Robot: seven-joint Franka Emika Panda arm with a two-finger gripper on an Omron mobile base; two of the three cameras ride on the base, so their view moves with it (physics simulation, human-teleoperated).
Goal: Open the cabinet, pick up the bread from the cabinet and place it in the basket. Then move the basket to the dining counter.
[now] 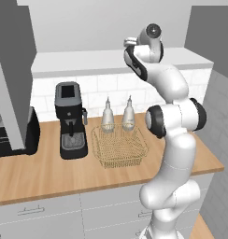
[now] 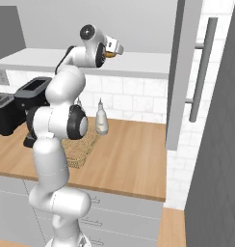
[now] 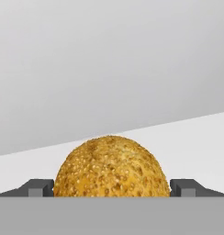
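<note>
Bread: the bread (image 3: 112,167) sits on the cabinet (image 2: 184,72) shelf, dead ahead at twelve o'clock of the hand.
Jaws: spread wide, one tip either side of the roll, not yet clamped; gripper (image 2: 111,53) reaches in.
Basket: the basket (image 1: 119,147) waits on the counter (image 1: 50,175), at six o'clock below.

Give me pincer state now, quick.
Pincer: open wide, fingertips on either side of the small round golden-brown seeded bread roll on the light grey cabinet shelf; not closed on it yet.
</note>
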